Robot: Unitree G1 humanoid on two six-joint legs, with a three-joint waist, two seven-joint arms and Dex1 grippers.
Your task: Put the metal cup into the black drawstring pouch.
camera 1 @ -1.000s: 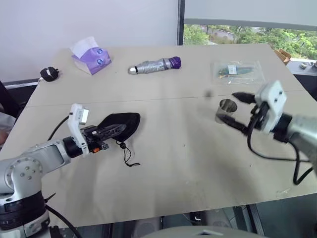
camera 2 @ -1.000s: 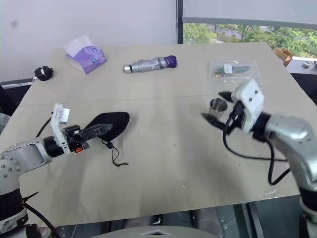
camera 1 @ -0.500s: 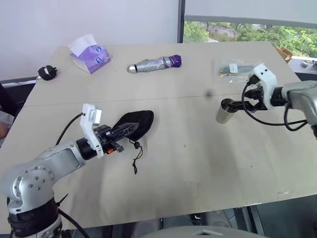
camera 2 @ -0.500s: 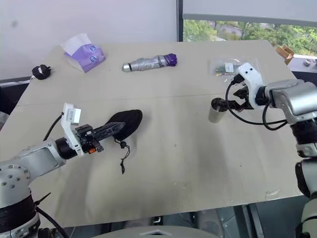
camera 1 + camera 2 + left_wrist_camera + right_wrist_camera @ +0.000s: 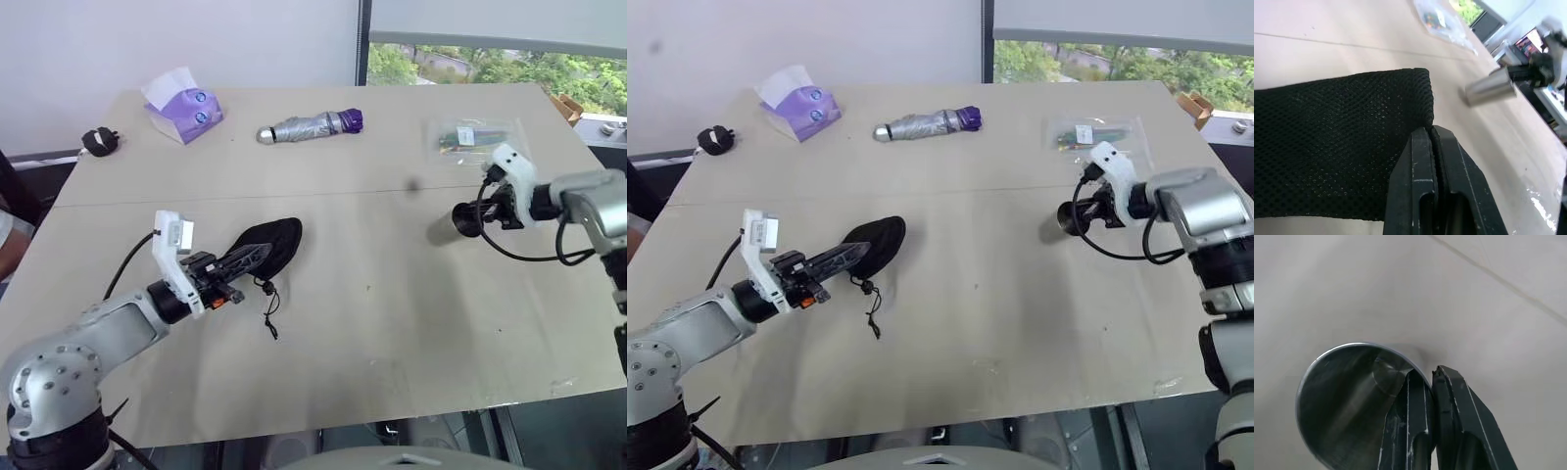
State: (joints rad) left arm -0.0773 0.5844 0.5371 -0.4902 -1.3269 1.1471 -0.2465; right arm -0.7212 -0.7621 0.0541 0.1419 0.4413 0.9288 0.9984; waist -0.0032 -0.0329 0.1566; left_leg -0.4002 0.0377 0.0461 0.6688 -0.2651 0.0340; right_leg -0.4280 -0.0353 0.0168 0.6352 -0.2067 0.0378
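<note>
Metal cup (image 5: 446, 226) sits on the right side of the table (image 5: 392, 323), tipped over toward the table's middle, open mouth facing the right gripper (image 5: 468, 217). Right wrist view: one black finger inside the cup's mouth, the other outside, rim wall (image 5: 1422, 372) pinched between them, so the right gripper is clamped on the cup's rim. Cup interior shiny, base visible deep inside.

Black pouch (image 5: 266, 242) is well apart from the cup, on the left half of the table, about midway between front and back. Left gripper (image 5: 238, 264) has its fingers closed tight on the pouch's edge; left wrist view shows mesh-like black fabric (image 5: 1337, 161) pinched between the two fingers at the corner. Far end of the pouch looks to touch the table, the gripper end raised a bit. Thin black cord (image 5: 269, 313) w/ toggle hangs from the pouch mouth and trails on the tabletop toward the front edge.

Further out, back of table: folded silver-and-purple umbrella (image 5: 309, 126) lying on its side near the middle; purple tissue pack (image 5: 183, 105) w/ white tissue sticking up at back left; small black plug (image 5: 99, 142) by the left edge; clear plastic bag (image 5: 472, 137) w/ sth green inside at back right, just behind the right gripper. Window w/ green trees (image 5: 509, 69) beyond the table's far right.
</note>
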